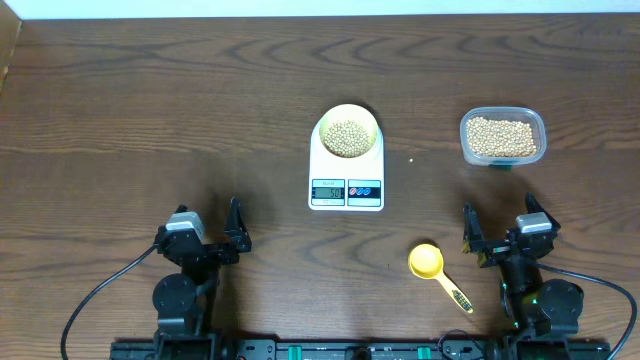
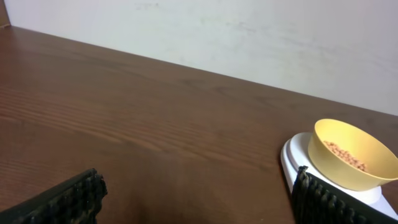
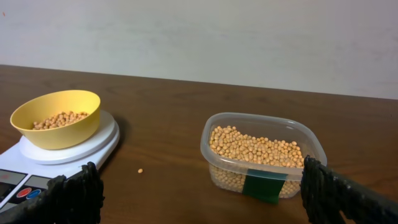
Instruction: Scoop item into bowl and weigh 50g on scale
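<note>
The pale-yellow bowl (image 1: 347, 130) stands on the white scale (image 1: 346, 185) at mid-table and holds a layer of tan beans (image 1: 347, 138). It also shows in the left wrist view (image 2: 351, 155) and the right wrist view (image 3: 57, 116). More beans (image 1: 502, 137) fill a clear plastic tub (image 3: 262, 157) at the right. My left gripper (image 1: 218, 232) is open and empty near the front left. My right gripper (image 1: 496, 236) is open and empty near the front right, facing the tub.
A bright yellow scoop (image 1: 428, 262) lies on the table just left of my right gripper. One stray bean (image 3: 140, 170) lies between the scale and the tub. The table's far edge meets a pale wall.
</note>
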`<state>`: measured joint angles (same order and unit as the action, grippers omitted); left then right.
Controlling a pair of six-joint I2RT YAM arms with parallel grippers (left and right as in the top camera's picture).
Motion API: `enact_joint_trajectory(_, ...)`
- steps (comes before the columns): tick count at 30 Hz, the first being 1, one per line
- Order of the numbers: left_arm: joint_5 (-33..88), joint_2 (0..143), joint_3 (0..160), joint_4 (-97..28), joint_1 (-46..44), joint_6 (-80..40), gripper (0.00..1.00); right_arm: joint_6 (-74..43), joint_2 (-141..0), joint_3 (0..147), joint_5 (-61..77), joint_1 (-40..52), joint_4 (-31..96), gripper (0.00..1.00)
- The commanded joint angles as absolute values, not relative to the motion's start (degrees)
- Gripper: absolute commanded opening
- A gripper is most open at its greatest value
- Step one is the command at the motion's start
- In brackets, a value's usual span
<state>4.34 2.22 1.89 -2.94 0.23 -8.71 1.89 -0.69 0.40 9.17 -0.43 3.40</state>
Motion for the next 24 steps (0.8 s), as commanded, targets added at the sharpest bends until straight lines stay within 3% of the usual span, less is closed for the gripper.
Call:
enact_joint_trajectory(1, 4.9, 0.1, 0.2, -3.1, 0.5, -7.6, 0.98, 1.3, -0.4, 0.3, 9.2, -0.8, 3.7, 0.99)
enact_joint_trajectory(24, 4.9, 0.1, 0.2, -3.6, 1.3, -7.6, 0.98, 1.3, -0.4, 0.3, 9.2, -0.8, 3.7, 0.99)
